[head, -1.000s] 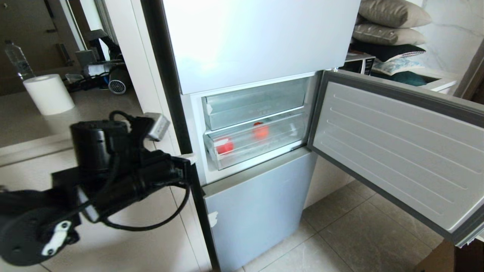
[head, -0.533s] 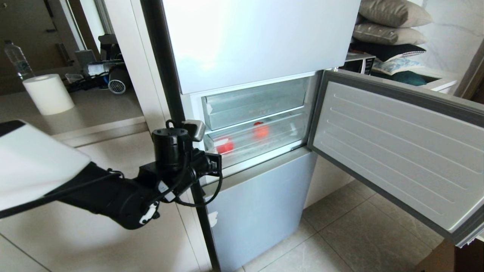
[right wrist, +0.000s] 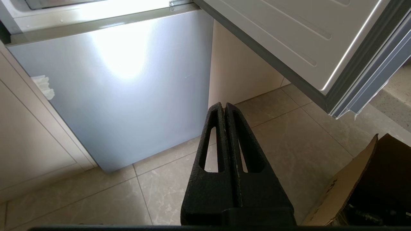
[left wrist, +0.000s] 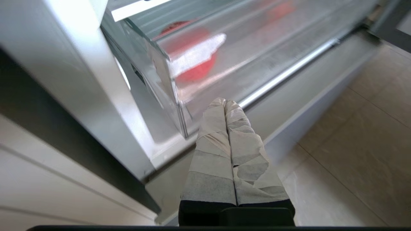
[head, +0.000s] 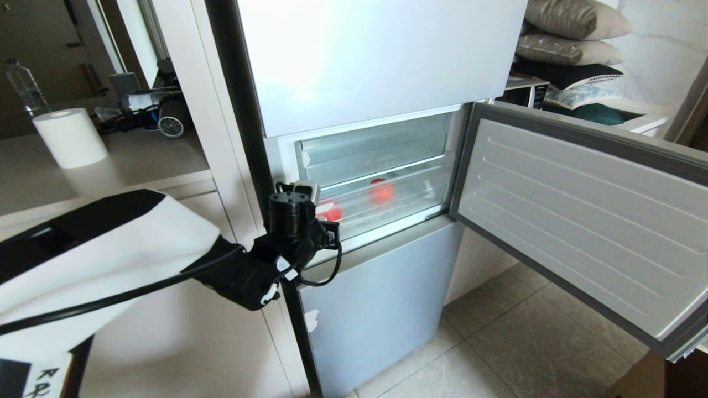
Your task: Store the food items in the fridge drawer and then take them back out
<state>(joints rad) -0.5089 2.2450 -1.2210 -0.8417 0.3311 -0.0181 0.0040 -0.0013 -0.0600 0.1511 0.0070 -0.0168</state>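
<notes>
Two closed left fingers | below fridge drawer | red fruit inside

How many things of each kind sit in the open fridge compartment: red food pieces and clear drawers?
Red food items: 2, one near the left end of the fridge drawer, one farther back toward the middle.
Clear drawers: 2, the fridge drawer and the shallower tray above it.
Total: 4
</notes>
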